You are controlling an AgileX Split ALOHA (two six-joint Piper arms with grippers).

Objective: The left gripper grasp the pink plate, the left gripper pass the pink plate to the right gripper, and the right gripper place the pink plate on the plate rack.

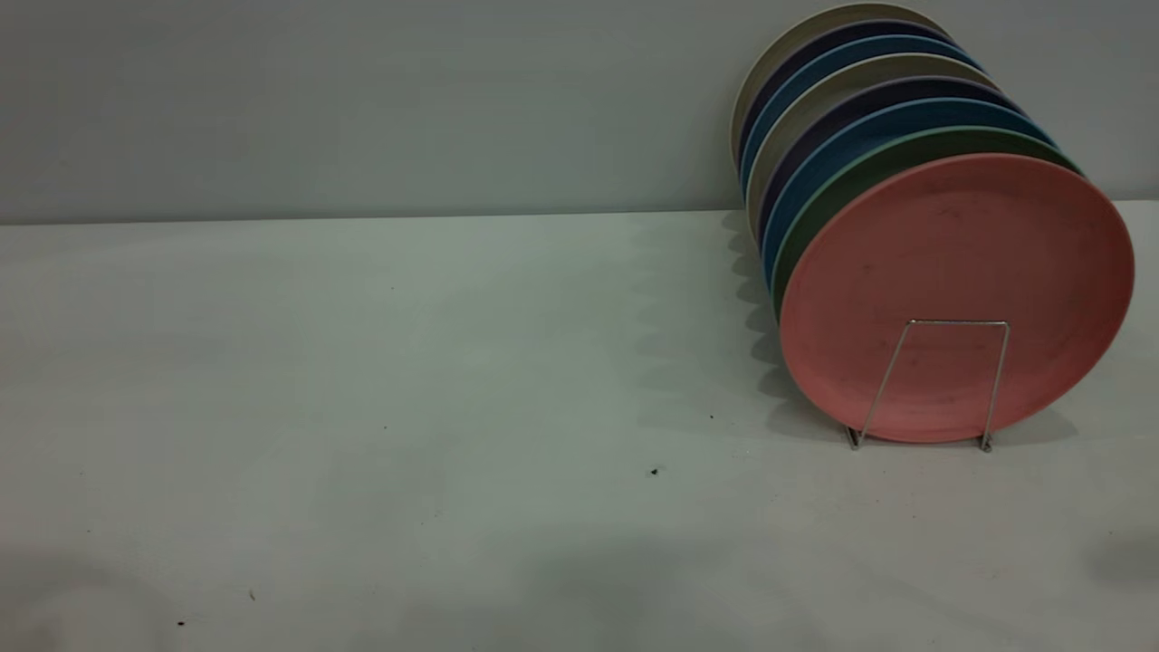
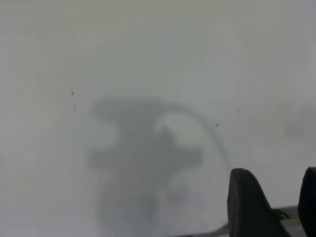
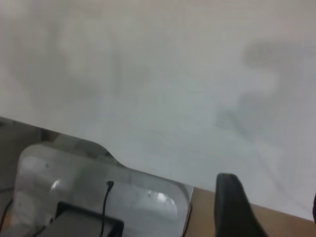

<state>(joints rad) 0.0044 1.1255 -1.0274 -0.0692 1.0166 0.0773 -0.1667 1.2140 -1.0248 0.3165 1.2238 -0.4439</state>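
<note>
The pink plate stands upright on edge in the plate rack, at the front of a row of plates in green, blue, purple and cream that lean behind it. The rack's front wire loop crosses the plate's lower face, and its feet rest on the pale counter.

Neither arm shows in the exterior view, so both are well apart from the rack and plate. In the left wrist view the left gripper hangs above bare counter, its jaws parted with a clear gap and nothing between them; its shadow lies on the surface below. In the right wrist view one finger of the right gripper shows near the counter's edge, over a brown surface; I cannot tell how far these jaws stand open.
</note>
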